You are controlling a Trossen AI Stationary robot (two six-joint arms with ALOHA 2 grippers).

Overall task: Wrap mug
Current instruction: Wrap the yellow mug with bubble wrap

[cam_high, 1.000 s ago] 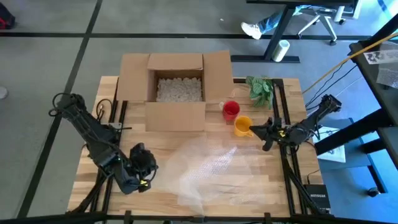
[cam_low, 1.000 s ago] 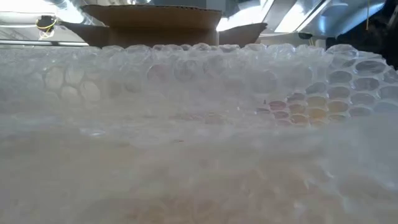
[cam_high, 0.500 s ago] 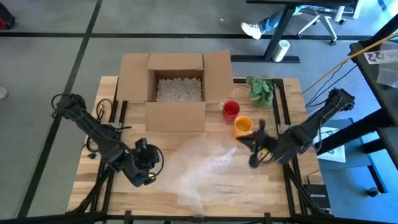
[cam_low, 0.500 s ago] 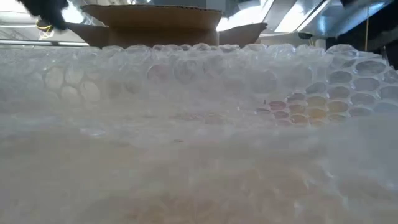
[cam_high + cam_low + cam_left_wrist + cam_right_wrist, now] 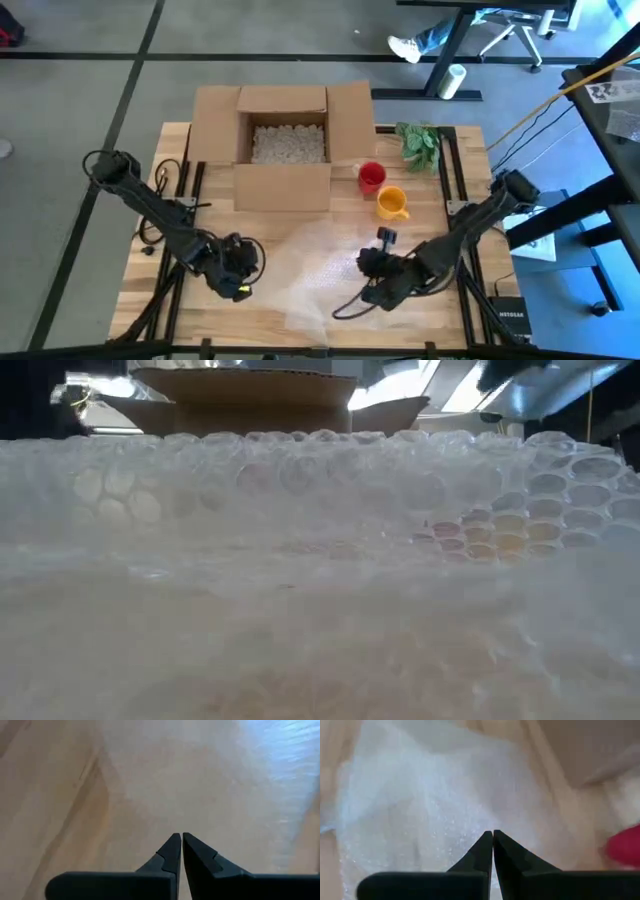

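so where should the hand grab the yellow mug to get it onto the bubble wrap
Probably best by the rim of the yellow mug, coming straight down from above. It stands upright with its mouth open to the top, and its handle points toward the right arm's side. The red mug sits close on the far side, so close the fingers across the wall away from it. The right hand is nearest.

Red mug (image 5: 371, 176); yellow mug (image 5: 391, 202); clear bubble wrap (image 5: 335, 268) (dotted with bubbles).
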